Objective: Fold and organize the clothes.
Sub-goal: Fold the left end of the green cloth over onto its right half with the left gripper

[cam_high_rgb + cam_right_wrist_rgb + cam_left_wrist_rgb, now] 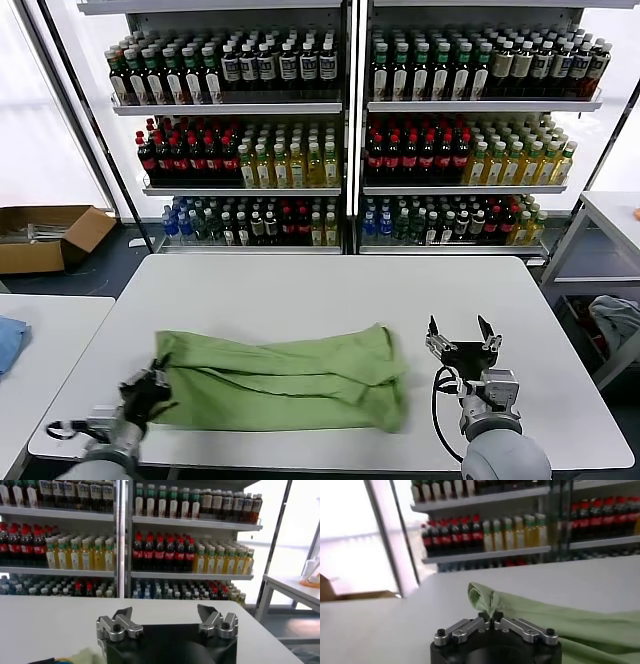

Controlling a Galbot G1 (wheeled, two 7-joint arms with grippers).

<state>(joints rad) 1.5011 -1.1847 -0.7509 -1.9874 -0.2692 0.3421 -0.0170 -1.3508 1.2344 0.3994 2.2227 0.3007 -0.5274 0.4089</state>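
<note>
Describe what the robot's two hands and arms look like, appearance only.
Both are alike: the right hand and the left hand have black bodies with silver-grey metal linkages fixed by dark screws and dark fingertips. Each sits on a light grey rounded wrist. A black cable loops beside the right wrist.

My right end effector (167, 621) hovers above the white surface (50, 625) with its two fingers (122, 615) spread wide and nothing between them. A small patch of light green shirt (84, 656) shows beside my black housing, close to it, next to a bit of cable (47, 661). Past the far edge of the surface stand shelves (195, 524) packed with bottles (160, 552): red-capped dark ones, yellow ones, and green ones in rows. Off to one side is a second white table (290, 587) on pale legs.
</note>
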